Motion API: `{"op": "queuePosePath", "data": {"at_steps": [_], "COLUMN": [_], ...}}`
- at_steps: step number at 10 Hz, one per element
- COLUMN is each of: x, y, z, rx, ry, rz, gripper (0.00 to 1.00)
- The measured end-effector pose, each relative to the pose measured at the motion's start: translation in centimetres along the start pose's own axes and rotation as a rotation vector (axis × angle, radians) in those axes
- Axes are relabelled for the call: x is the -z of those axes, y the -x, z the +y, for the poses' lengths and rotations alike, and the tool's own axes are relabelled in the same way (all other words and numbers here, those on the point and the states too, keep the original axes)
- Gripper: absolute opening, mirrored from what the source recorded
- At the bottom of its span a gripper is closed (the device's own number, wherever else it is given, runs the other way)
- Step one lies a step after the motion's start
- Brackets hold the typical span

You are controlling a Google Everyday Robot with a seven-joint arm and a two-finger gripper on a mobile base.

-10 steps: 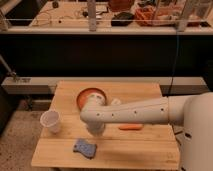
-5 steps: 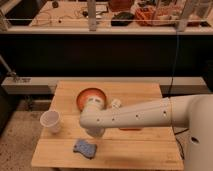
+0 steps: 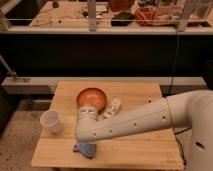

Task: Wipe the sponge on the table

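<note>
The blue-grey sponge [image 3: 85, 149] lies flat near the front left of the light wooden table [image 3: 145, 150]. My white arm reaches in from the right across the middle of the table, and its rounded end hangs just above the sponge's far edge. The gripper [image 3: 88, 113] is at the arm's left end, in front of the orange bowl and a short way behind the sponge. It is mostly hidden by the wrist. Nothing shows in its hold.
A white cup [image 3: 51, 121] stands at the table's left edge. An orange bowl [image 3: 93, 97] and a white oblong bottle-like object [image 3: 113, 107] sit behind the arm. A long cluttered workbench [image 3: 105, 20] runs along the back. Floor lies to the left.
The arm has swung forward and lower towards the sponge, and it now covers the small orange item seen earlier on the table. The sponge has not moved.
</note>
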Motion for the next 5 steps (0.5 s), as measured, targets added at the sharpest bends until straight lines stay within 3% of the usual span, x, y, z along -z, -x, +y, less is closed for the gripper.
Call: {"op": "queuePosePath", "data": {"at_steps": [1,3,4,5], "x": [0.1,-0.2,-0.9,-1.7], "y": [-0.3,-1.1,-1.6,-1.8], "z": [-0.6,-2.0,-3.1,-3.7], "rx": [0.105,0.283,0.375,0.424], "ry": [-0.038,-0.114,-0.14,-0.149], "rz": [0.012,0.022,0.004,-0.018], "gripper": [0.73,0.78,0.78,0.78]}}
